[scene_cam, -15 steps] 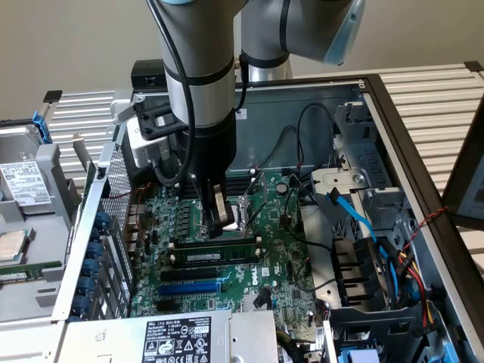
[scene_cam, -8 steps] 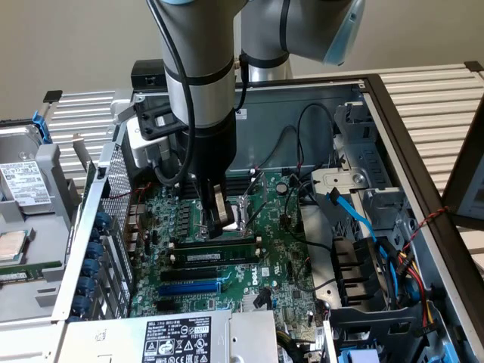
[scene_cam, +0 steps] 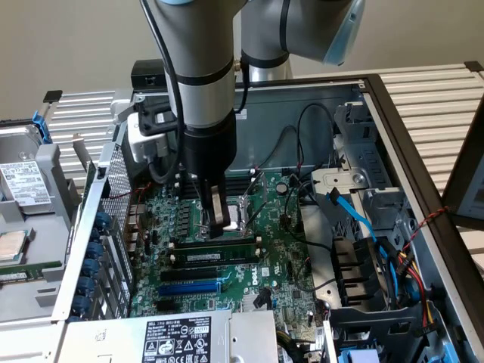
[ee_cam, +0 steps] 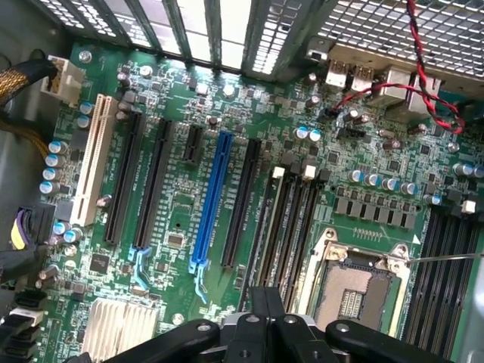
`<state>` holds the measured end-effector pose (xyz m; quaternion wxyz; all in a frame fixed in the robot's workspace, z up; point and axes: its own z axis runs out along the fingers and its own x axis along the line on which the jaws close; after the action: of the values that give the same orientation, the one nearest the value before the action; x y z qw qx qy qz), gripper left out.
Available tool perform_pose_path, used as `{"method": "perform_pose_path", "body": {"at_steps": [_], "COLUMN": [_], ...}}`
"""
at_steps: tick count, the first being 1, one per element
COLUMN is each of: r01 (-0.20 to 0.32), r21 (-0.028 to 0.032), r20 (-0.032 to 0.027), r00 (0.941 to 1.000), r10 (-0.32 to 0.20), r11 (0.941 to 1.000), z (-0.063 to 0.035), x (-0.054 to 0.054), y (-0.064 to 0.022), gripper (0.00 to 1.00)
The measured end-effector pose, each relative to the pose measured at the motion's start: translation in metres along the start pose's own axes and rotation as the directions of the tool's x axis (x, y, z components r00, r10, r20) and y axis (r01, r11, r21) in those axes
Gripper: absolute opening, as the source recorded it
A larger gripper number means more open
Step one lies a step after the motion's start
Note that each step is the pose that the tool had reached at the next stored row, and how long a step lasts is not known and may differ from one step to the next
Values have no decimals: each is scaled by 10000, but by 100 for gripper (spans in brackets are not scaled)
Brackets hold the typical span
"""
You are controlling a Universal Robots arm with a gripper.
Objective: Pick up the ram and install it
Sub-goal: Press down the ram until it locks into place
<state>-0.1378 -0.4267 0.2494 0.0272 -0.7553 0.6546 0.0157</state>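
The pincer point(scene_cam: 215, 215) hangs low over the green motherboard point(scene_cam: 283, 265) inside the open grey computer case point(scene_cam: 393, 121), its black fingers point(scene_cam: 219, 212) drawn together with nothing between them. In the wrist view the finger bases point(ee_cam: 265, 321) meet at the middle, which agrees with a narrow, empty grip. Just beneath the fingertips, on the side of the silver processor socket point(ee_cam: 355, 287), lies the ram point(scene_cam: 215, 243), a long thin dark-green circuit-board stick with black chips, already lying along the row of memory slots; a second like stick with a small white label point(scene_cam: 215, 258) lies just beside it. Beyond these runs a black expansion slot, then the blue one, then more black expansion slots point(ee_cam: 144, 178). Whether the ram is fully seated or merely resting in its slot cannot be told.

The risk, as I judge it, is uneven pressure: a push off the stick's middle could tilt it, leave one end unlatched, or slide the fingers onto the socket beside it. The red and black wires point(ee_cam: 423, 60) lie well apart.
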Motion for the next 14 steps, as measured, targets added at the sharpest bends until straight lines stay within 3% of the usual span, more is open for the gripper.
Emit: {"method": "perform_pose_path", "body": {"at_steps": [4,7,11,14], "r01": [-672,-1191,-1865,-2378], "r21": [40,72,114,146], "r20": [-13,-20,-28,-32], "r00": [9977,9929,9824,9713], "r10": [672,1191,1866,2379], "r11": [9977,9929,9824,9712], "z": [0,0,0,0], "x": [0,0,0,0], "y": [0,0,0,0], "gripper": [11,11,11,11]}}
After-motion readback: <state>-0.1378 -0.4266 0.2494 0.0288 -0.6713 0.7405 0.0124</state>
